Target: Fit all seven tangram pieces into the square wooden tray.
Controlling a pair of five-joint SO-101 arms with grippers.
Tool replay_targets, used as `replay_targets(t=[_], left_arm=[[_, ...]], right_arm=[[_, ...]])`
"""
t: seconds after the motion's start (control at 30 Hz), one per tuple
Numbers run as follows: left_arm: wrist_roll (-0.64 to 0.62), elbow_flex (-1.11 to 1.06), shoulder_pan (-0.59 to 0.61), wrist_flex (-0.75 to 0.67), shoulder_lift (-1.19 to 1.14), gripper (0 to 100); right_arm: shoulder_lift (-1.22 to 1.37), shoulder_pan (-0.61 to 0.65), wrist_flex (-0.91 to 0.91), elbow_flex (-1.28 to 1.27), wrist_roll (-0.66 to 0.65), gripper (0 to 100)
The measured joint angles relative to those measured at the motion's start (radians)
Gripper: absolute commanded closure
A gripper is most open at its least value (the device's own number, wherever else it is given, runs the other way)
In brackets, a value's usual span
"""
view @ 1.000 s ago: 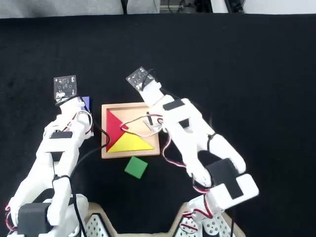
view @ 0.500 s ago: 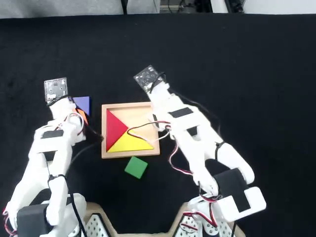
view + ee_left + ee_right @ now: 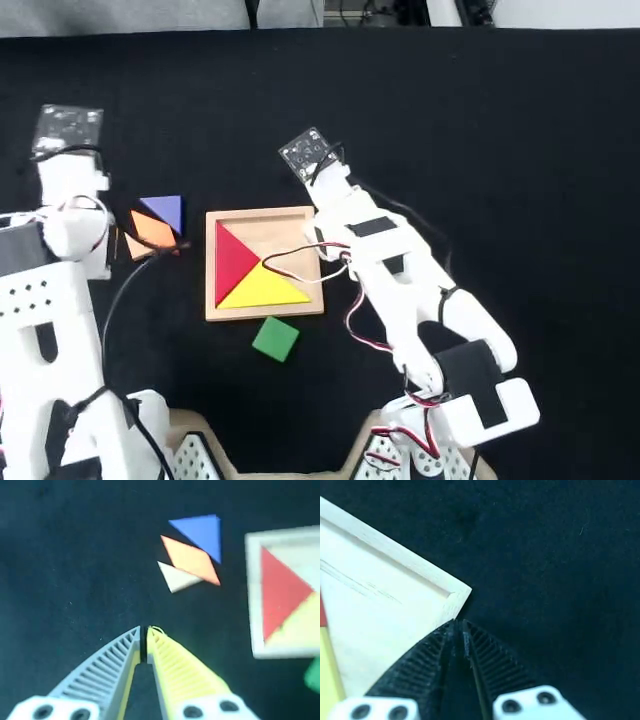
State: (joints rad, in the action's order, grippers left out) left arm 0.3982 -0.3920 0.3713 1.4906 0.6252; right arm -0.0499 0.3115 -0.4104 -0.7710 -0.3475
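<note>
The square wooden tray point(image 3: 313, 262) lies mid-table and holds a red triangle point(image 3: 235, 258) and a yellow triangle point(image 3: 262, 290). A green square point(image 3: 275, 338) sits just in front of it. Left of the tray lie a blue triangle point(image 3: 164, 211), an orange parallelogram point(image 3: 152, 228) and a white triangle point(image 3: 176, 578), all touching. My left gripper point(image 3: 145, 630) hangs shut and empty over bare cloth, short of those three pieces. My right gripper point(image 3: 458, 625), shut and empty, hovers at the tray's corner point(image 3: 454, 596).
Black cloth covers the table point(image 3: 500, 150), with wide free room to the right and behind the tray. The right arm point(image 3: 385, 260) lies along the tray's right edge. The left arm point(image 3: 45, 290) stands tall at the left edge.
The left arm pulled back to the left and rose, uncovering the blue, orange and white pieces. The right arm shifted slightly toward the tray's far right corner.
</note>
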Motion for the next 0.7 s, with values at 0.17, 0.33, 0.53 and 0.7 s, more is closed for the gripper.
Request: replay_targets(t=[0.17, 0.33, 0.53, 0.7], left_arm=[[0.037, 0.094, -0.011, 0.078, -0.002, 97], [0.037, 0.095, -0.011, 0.080, -0.043, 97], [0.037, 0.095, -0.020, 0.064, -0.153, 97], [-0.049, 0.080, -0.020, -0.081, -0.368, 90]], right_arm=[[0.000, -0.032, 0.000, 0.000, 0.000, 98.7], [0.000, -0.063, 0.000, 0.000, 0.000, 98.7], [0.000, -0.063, 0.000, 0.000, 0.000, 98.7], [0.000, -0.063, 0.000, 0.000, 0.000, 98.7]])
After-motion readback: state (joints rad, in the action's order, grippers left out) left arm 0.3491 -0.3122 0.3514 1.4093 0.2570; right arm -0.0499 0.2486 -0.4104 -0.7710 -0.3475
